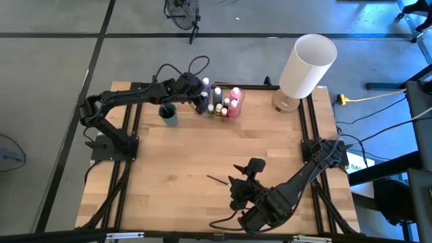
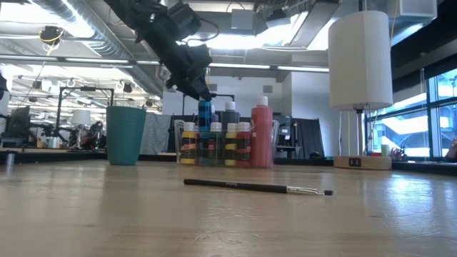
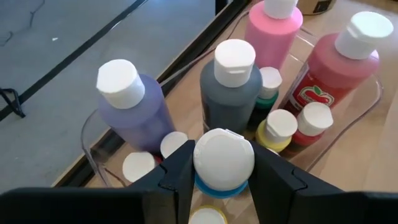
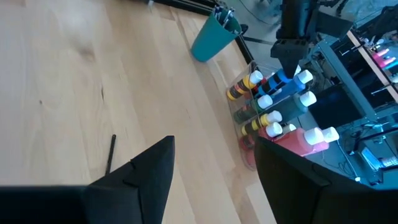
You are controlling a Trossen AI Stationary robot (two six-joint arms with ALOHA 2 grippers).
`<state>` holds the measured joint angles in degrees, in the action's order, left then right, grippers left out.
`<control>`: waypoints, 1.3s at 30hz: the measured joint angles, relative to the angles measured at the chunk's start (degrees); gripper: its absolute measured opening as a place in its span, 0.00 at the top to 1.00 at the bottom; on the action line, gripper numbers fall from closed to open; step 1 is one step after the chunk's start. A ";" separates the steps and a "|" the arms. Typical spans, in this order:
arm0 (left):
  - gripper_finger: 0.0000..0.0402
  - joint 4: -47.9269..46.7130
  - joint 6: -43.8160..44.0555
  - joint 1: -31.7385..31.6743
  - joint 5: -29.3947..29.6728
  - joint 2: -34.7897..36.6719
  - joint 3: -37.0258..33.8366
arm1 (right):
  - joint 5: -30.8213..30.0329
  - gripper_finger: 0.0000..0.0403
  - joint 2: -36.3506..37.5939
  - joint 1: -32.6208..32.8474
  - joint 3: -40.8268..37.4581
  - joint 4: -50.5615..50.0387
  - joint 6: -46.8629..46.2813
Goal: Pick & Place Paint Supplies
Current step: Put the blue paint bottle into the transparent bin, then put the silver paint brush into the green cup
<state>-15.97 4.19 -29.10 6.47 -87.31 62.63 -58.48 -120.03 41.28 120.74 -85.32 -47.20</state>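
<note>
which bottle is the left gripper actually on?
The blue bottle: the left gripper is clamped on it just under its white cap. The lilac bottle, grey bottle and pink bottle stand untouched in the clear container.

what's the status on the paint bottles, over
Left tool shut on blue bottle, over the clear container. Right tool open, idle near table front. Paintbrush lies loose mid-table.

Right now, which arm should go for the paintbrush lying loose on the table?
Right. The right gripper hangs open just beside the paintbrush at the near side, while the left gripper is across the table, closed on a blue bottle over the clear container.
</note>
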 joint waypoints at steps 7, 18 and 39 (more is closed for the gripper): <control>0.68 1.63 -0.29 -0.31 -1.26 -2.80 0.00 | 0.00 0.45 0.00 0.00 -0.01 -0.20 0.00; 0.67 2.44 0.09 -0.26 -1.03 -8.72 0.00 | 0.04 0.45 0.00 0.04 -0.01 -0.20 0.02; 0.63 2.74 2.80 -0.26 0.47 -4.47 0.00 | 0.03 0.45 0.02 -0.04 0.01 -0.41 0.03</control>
<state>-13.23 6.99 -29.36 6.94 -91.78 62.63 -58.45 -120.01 41.23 120.75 -85.73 -47.17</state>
